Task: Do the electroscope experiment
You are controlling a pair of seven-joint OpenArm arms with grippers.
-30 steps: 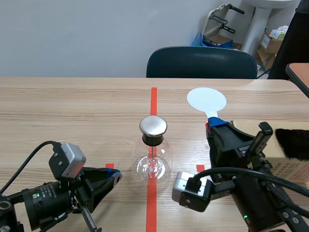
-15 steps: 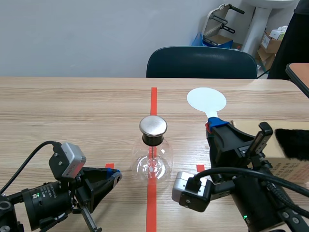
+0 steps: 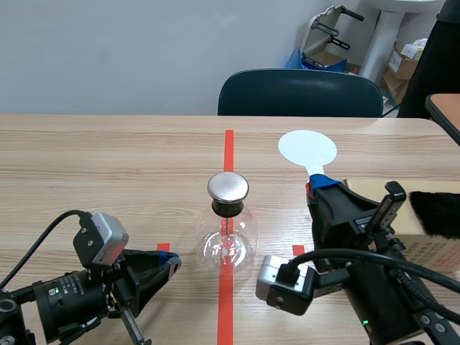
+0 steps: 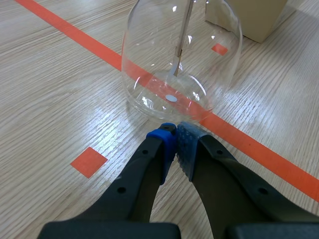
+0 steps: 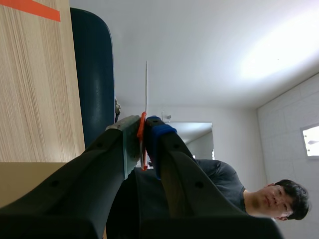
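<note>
Upright glass electroscope [image 3: 228, 230] on red line [image 3: 228, 144]

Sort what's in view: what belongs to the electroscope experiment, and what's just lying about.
Belongs to the job: electroscope flask; white disc paddle, clamped in the right gripper; probably the black fur.

Lying about: cardboard box; chair; boxes in the far corner.

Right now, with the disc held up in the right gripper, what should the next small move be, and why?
Probably swing the right gripper leftward to bring the white disc toward the metal cap: the disc is clamped flat, apart from the cap, and the left gripper sits shut by the flask.
</note>
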